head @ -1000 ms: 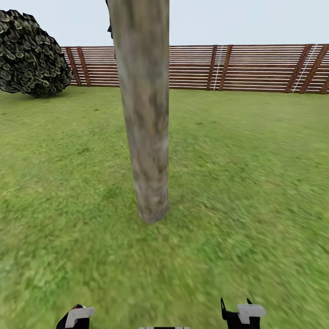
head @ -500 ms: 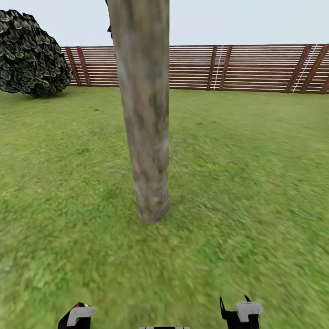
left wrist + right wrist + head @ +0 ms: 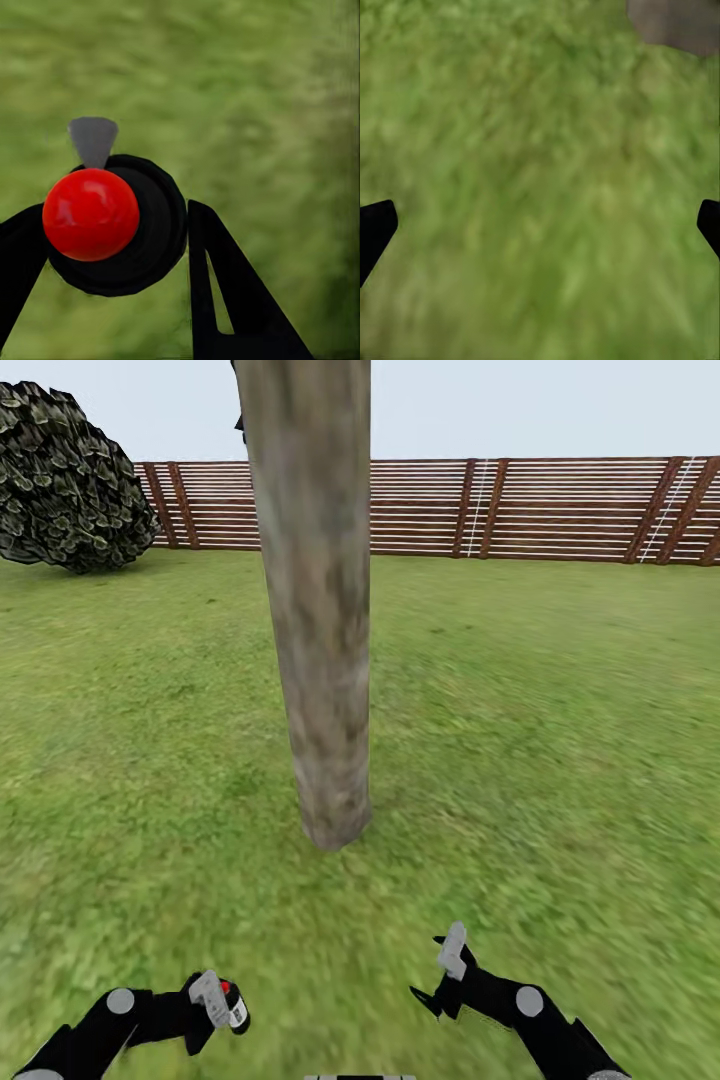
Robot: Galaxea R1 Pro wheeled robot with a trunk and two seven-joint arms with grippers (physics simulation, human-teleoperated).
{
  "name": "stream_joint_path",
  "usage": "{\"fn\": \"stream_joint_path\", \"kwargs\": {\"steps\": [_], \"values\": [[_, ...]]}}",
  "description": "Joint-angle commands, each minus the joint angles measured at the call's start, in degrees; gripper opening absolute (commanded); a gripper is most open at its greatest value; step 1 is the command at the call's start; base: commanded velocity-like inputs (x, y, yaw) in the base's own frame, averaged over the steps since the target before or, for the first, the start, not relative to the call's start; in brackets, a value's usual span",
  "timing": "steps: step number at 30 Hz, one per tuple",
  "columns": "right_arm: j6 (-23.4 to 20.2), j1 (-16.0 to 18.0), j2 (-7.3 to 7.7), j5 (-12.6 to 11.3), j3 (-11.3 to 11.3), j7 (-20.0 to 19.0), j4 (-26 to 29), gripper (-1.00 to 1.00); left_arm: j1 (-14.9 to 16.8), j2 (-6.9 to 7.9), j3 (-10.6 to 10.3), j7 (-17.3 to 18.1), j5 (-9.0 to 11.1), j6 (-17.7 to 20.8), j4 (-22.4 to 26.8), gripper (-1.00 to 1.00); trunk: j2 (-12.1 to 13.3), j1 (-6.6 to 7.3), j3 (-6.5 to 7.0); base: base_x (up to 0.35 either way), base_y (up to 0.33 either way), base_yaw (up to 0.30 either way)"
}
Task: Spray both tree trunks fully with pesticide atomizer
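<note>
A thick, pale grey-brown tree trunk (image 3: 320,660) rises from the grass straight ahead, its top cut off by the frame; its crown is out of view. My left gripper (image 3: 225,1005) is low at the left, shut on the pesticide atomizer (image 3: 235,1008), a black bottle with a red top. In the left wrist view the atomizer (image 3: 112,225) sits between the two black fingers (image 3: 225,292), with a grey nozzle tip above the red cap. My right gripper (image 3: 440,975) hovers open over the grass at the lower right, short of the trunk. The trunk's base (image 3: 675,22) shows in the right wrist view.
Green lawn (image 3: 560,740) spreads on all sides of the trunk. A brown slatted wooden fence (image 3: 540,510) closes the far side. A dark, mottled leafy mass (image 3: 65,480) sits at the far left by the fence.
Both arms have risen from the bottom edge and reached forward into the head view. The left one carries the atomizer. The trunk and the view have not shifted.
</note>
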State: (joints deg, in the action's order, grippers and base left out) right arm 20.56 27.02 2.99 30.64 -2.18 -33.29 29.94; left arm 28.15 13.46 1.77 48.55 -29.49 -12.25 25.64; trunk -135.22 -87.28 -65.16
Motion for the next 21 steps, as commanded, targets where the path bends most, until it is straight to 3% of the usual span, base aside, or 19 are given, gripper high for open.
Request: {"fn": "stream_joint_path", "kwargs": {"steps": [1, 4, 8, 11, 15, 19, 20, 21], "values": [[-0.09, 0.47, 0.0, 0.04, -0.01, -1.22, -0.02, 1.0, 0.92, -0.08, -0.02, 1.97, -1.71, 0.48, 0.01, -1.0, 0.0, 0.0, -0.01, 0.0, 0.0, 0.0], [-0.24, 1.25, -0.06, 0.11, -0.08, -5.73, 0.07, 1.0, 4.33, -0.55, -0.02, 9.94, -7.28, 3.58, 0.04, -1.0, 0.0, 0.0, -0.01, 0.0, 0.0, 0.0], [-0.25, 1.63, -0.11, 0.07, -0.1, -10.34, 0.09, 1.0, 6.95, -0.83, -0.02, 16.53, -11.8, 5.59, 0.12, -1.0, 0.0, 0.0, -0.01, 0.0, 0.0, 0.0], [-0.21, 1.77, -0.37, -0.07, -0.13, -11.22, -0.05, 1.0, 7.53, -0.91, -0.02, 18.26, -13.79, 5.88, 0.18, -1.0, 0.0, 0.0, -0.01, 0.0, 0.0, 0.0], [-0.25, 1.8, -0.9, -0.06, -0.24, -11.35, -0.06, 1.0, 7.67, -1.22, -0.05, 18.56, -14.0, 5.92, 0.44, -1.0, 0.0, 0.0, -0.01, 0.0, 0.0, 0.0], [-0.26, 1.81, -2.66, -0.05, -0.29, -11.43, -0.04, 1.0, 7.71, -2.33, -0.05, 19.95, -14.63, 5.92, 1.87, -1.0, 0.0, 0.0, -0.01, 0.0, 0.0, 0.0], [-0.26, 1.81, -3.12, -0.05, -0.35, -11.44, -0.03, -1.0, 7.71, -2.69, -0.06, 20.83, -15.03, 5.92, 2.01, -1.0, 0.0, 0.0, -0.01, 0.0, 0.0, 0.0], [-0.26, 1.81, -3.6, -0.02, -0.65, -11.44, -0.01, -1.0, 7.71, -3.09, -0.06, 21.6, -15.46, 5.93, 2.12, -1.0, 0.0, 0.0, -0.01, 0.0, 0.0, 0.0]]}}
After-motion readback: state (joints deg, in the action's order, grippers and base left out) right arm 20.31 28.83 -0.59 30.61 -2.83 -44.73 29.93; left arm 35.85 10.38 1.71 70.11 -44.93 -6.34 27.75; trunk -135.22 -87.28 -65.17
